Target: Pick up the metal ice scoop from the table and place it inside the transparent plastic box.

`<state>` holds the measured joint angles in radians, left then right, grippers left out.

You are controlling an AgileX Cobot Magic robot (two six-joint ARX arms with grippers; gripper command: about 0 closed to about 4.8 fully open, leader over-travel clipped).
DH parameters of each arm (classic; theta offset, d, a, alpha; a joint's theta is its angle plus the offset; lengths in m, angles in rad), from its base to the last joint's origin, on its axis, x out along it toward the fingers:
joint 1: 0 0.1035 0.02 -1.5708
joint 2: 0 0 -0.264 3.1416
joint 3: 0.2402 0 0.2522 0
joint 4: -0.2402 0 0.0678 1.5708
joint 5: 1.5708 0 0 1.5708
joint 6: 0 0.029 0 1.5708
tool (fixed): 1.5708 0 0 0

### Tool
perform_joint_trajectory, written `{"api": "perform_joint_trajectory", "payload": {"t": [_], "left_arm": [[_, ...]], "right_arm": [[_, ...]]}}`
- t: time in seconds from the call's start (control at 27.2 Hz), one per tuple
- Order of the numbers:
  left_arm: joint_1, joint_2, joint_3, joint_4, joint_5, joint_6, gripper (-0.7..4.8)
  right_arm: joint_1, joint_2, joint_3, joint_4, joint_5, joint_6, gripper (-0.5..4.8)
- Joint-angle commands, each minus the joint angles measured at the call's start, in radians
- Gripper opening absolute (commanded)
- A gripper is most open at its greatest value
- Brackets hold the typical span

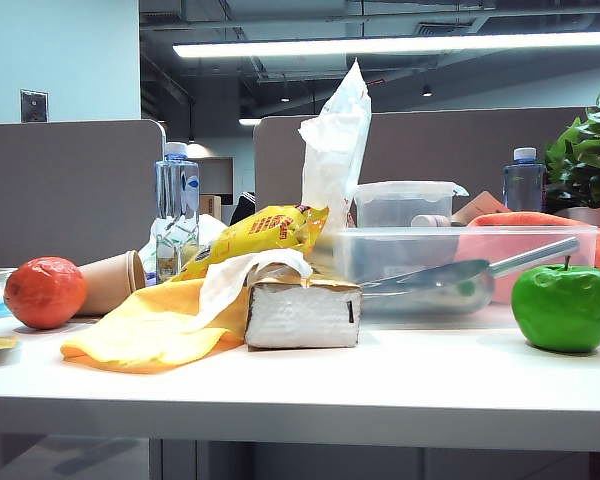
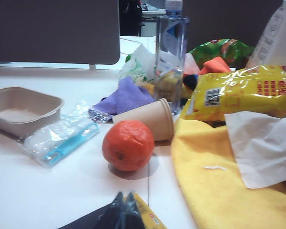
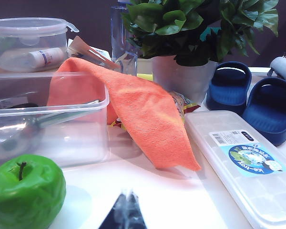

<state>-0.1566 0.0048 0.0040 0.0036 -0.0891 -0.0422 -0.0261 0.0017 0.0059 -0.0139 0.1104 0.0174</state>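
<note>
Wrist views: left tool (image 2: 125, 202) closed, empty; right tool (image 3: 126, 204) closed, empty, beside green apple (image 3: 26, 195)

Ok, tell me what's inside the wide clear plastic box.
The metal ice scoop lies inside the transparent plastic box, its handle propped on the rim. An orange cloth drapes over the far side, hiding anything beneath it.

One shiny metal ice scoop (image 1: 450, 275), one low transparent plastic box (image 1: 540, 245), one taller lidded clear tub (image 1: 405, 203), two water bottles (image 1: 177, 210) (image 1: 523, 180), one green apple (image 1: 563, 307), one orange fruit (image 1: 44, 292), one paper cup (image 1: 110, 281), two blue slippers (image 3: 229, 88) (image 3: 271, 109).
</note>
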Motion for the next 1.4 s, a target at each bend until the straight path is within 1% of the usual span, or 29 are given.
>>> {"api": "perform_joint_trajectory", "payload": {"t": [0.04,0.33,0.52,0.7,1.1,1.4], "left_arm": [[0.014,0.0,0.002,0.014,0.0,0.006,-0.02],[0.058,0.0,0.002,0.016,0.003,0.01,-0.03],[0.076,0.0,0.002,0.03,0.004,0.035,-0.03],[0.077,0.0,0.002,0.032,0.0,0.069,-0.03],[0.077,0.0,0.002,0.028,-0.001,0.091,-0.03],[0.077,0.0,0.002,0.028,0.0,0.091,-0.03]], "right_arm": [[-0.001,0.001,0.002,0.015,0.0,0.001,-0.01],[-0.001,0.001,0.002,0.015,0.001,0.001,-0.01],[-0.001,0.001,0.002,0.015,0.0,0.001,-0.01],[-0.001,0.001,0.002,0.015,0.0,0.001,-0.01],[-0.001,0.001,0.002,0.015,0.0,0.001,-0.01],[-0.001,0.001,0.002,0.015,0.0,0.001,-0.01]]}}
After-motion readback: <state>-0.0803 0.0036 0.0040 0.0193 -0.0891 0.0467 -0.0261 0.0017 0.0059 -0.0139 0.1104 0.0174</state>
